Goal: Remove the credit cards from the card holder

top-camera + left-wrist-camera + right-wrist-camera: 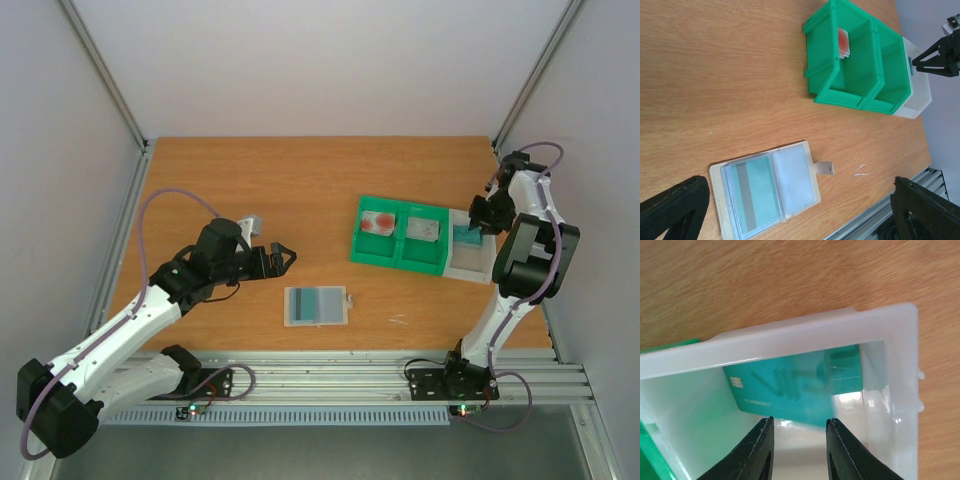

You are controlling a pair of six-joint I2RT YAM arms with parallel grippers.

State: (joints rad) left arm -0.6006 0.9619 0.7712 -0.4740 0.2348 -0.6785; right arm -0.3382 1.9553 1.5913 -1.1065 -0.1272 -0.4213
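The green tray (400, 262) sits centre right, the white box (470, 268) beside it. The card holder (316, 306), lower centre, has one card (752, 192) inside. The left gripper (283, 257), spread wide, should pin the holder's edge. The right gripper (799, 422), narrowly parted and empty over the boxed teal cards (795, 385), should lift straight.

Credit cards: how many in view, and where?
5. Red-marked card: green tray, left compartment. Grey card: right compartment. Two teal cards: white box. Striped teal card: card holder. Others may hide underneath.
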